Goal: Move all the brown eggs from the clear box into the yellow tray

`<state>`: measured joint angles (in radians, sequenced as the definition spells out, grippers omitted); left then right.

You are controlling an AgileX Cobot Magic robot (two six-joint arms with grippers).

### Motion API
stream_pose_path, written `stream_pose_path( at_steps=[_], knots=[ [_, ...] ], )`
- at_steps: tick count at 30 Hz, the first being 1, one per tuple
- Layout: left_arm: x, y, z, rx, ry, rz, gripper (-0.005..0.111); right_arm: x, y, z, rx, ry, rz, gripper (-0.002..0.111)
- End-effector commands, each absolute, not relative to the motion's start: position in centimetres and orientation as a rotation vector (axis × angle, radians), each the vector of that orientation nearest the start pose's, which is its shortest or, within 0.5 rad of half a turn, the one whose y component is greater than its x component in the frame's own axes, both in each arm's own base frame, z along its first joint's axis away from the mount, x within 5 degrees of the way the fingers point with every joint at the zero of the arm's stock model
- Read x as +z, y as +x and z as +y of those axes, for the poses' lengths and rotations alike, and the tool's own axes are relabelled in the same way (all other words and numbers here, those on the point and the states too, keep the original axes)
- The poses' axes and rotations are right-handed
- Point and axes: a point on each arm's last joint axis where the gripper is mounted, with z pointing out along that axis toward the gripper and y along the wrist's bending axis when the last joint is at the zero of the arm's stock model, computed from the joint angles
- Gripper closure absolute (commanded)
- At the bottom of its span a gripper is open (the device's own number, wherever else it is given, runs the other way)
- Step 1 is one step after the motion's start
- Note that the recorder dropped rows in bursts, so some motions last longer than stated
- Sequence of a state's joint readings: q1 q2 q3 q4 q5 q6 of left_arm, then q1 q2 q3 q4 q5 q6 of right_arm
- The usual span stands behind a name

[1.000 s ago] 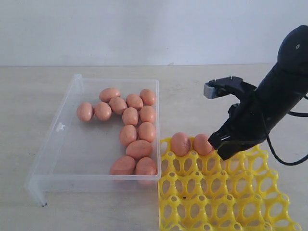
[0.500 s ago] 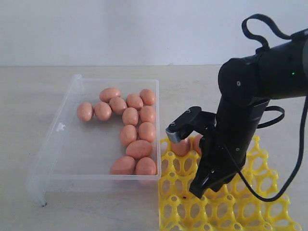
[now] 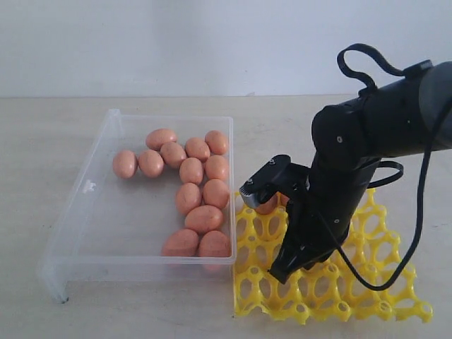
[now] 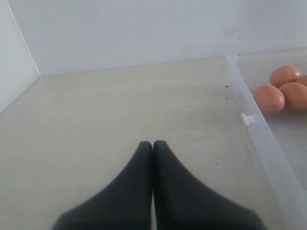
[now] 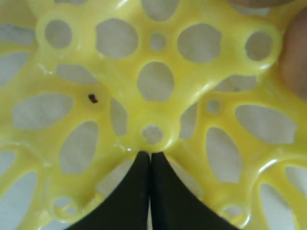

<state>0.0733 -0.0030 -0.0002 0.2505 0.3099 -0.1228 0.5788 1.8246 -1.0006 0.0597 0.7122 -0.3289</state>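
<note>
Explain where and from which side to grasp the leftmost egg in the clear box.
Come down from above, since the box walls block a sideways reach. Pinch the leftmost egg across its narrow middle, where an oval probably slips least. Its left flank faces bare floor; the neighbour egg crowds the right.

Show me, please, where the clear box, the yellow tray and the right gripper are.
clear box (image 3: 127,222), exterior view, bare floor near its front wall.
yellow tray (image 5: 158,112), right wrist view, solid web between holes.
right gripper (image 5: 151,154), right wrist view, where the shut fingertips meet.

Bare lab bench (image 3: 35,134), blank white wall (image 3: 212,42)
</note>
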Motion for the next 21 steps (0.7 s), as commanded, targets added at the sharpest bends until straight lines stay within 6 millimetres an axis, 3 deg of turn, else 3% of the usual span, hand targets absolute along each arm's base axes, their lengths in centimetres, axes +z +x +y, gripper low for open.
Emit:
stream_pose_path(
  at_steps=[1,5,8,12,15,18,21],
  knots=[
    [18.6,5.4,1.1,0.198,-0.013,1.784,0.111,14.6,26.7,17.7,0.062,-1.268,2.730,0.109],
    [18.6,5.4,1.1,0.198,-0.013,1.784,0.111,16.6,26.2,17.4,0.071,-1.237,2.713,0.109],
    [18.6,5.4,1.1,0.198,-0.013,1.784,0.111,19.8,25.7,17.1,0.093,-1.194,2.628,0.109],
    [18.6,5.4,1.1,0.198,-0.013,1.784,0.111,24.0,25.6,17.2,0.167,-1.095,2.386,0.109],
    [18.6,5.4,1.1,0.198,-0.013,1.784,0.111,26.1,26.1,18.4,0.261,-1.101,2.176,0.109],
    [18.6,5.4,1.1,0.198,-0.013,1.784,0.111,26.5,27.8,20.3,0.355,-1.114,2.177,0.109],
    [18.6,5.4,1.1,0.198,-0.013,1.784,0.111,26.2,29.6,22.4,0.432,-1.271,2.301,0.109]
  ],
)
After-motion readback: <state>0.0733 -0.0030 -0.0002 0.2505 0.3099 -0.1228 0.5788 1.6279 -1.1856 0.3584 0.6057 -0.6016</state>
